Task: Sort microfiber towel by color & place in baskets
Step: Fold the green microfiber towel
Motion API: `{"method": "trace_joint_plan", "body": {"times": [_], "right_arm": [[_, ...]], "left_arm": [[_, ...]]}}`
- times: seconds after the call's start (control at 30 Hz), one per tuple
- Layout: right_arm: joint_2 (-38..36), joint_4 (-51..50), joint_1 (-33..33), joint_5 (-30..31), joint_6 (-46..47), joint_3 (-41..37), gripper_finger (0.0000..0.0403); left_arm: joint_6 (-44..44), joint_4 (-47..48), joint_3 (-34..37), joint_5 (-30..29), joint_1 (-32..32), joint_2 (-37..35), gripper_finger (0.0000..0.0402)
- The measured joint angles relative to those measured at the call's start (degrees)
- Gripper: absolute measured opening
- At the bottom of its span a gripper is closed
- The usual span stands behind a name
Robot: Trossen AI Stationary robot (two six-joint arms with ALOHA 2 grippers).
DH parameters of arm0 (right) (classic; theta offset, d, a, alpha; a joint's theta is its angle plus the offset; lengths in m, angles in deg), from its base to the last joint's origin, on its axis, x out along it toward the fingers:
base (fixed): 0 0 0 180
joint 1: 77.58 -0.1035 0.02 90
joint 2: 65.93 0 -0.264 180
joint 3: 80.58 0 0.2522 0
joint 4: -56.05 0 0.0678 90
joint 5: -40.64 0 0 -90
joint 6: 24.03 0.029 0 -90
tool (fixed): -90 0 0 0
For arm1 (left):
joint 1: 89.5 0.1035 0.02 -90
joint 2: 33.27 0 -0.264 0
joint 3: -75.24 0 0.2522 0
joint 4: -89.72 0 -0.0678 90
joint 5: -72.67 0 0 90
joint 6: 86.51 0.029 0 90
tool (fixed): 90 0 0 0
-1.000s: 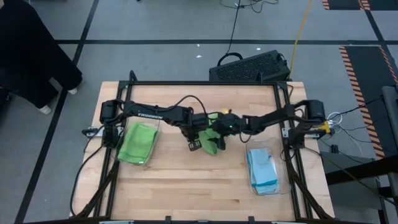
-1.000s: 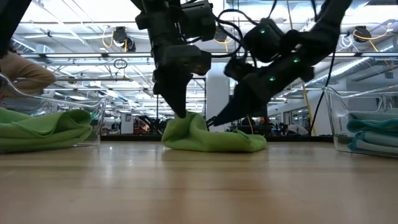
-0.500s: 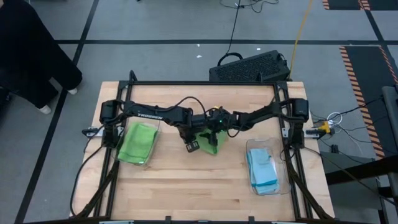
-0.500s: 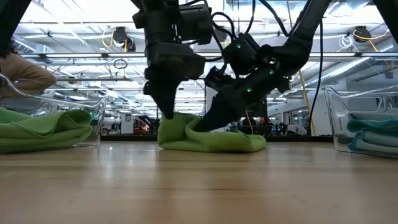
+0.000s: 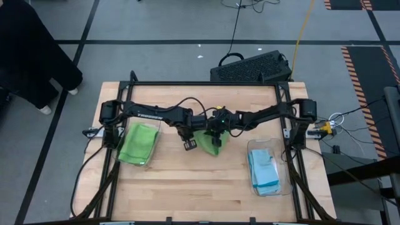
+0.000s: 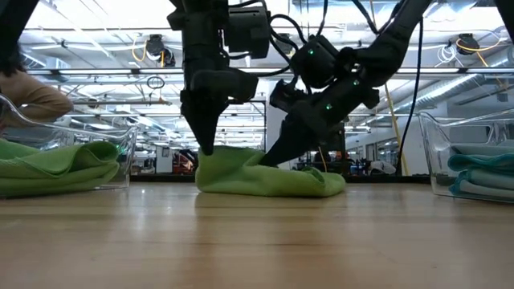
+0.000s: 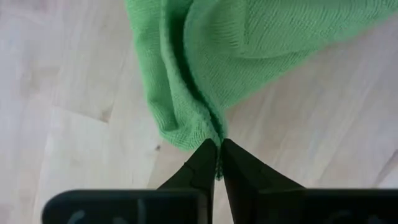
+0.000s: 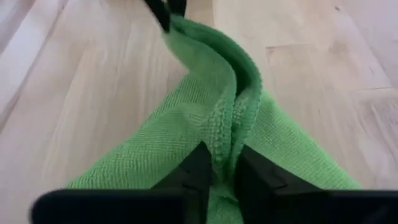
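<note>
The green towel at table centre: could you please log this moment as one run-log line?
left gripper: shut on green towel corner | right gripper: closing on its folded edge | towel: on table, between baskets

The high view looks straight down from well above, taking in the whole bench [image 5: 187, 187] and the floor around it. The low view sits at bench-top height, close in, facing level across the wood into the room behind. Each wrist view looks from very near past its own dark fingers, and all four views share the green towel [image 6: 265, 177] at mid-bench.
</note>
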Motion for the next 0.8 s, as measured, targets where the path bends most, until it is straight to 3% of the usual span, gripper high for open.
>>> {"method": "trace_joint_plan", "body": {"times": [0.13, 0.33, 0.6, 0.8], "right_arm": [[-1.15, -3.21, -0.06, -0.06, -0.48, 0.03, 0.0009], [-3.63, -5.69, -0.48, -0.01, 1.29, 0.09, 0.0004], [-14.34, -7.26, -0.30, 1.78, -1.05, 0.13, 0.0004], [-22.18, -7.70, 1.15, 10.62, -0.10, 0.11, 0.0004]], "left_arm": [[-0.30, -0.24, 0.02, -0.40, 0.01, -0.54, 0.0030], [-1.21, 1.09, 0.13, -4.25, -0.25, -3.13, 0.0030], [-1.61, 2.58, 0.11, -12.21, -0.21, -10.10, 0.0030], [0.28, -1.31, 0.11, -19.56, 0.62, -15.67, 0.0030]]}}
